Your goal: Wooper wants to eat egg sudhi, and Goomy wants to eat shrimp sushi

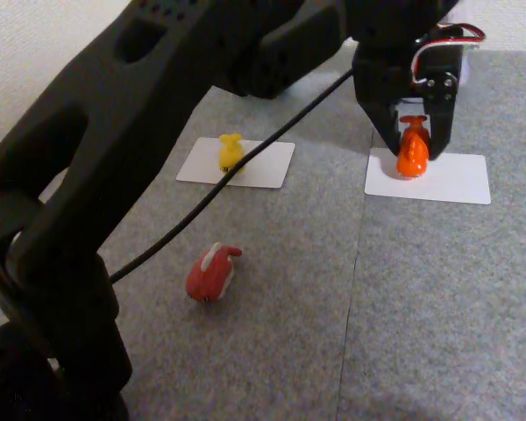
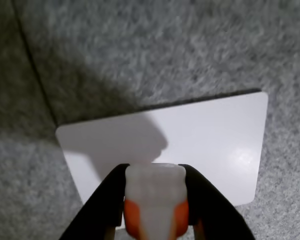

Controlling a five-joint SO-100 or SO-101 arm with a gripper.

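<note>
Pincer (image 1: 413, 151) clamped on shrimp sushi (image 1: 413, 151) at right card (image 1: 456, 180); egg sushi (image 1: 231, 152) sits on left card (image 1: 263, 162), plush toys unseen.

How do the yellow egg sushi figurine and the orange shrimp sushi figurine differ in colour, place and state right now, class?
The egg sudhi is yellow; the shrimp sushi is bright orange. In the other view, the egg sudhi stands free on the left white card, while the shrimp sushi sits between the fingers of the gripper at the right white card. Both are small figurines at white cards on grey carpet.
</note>
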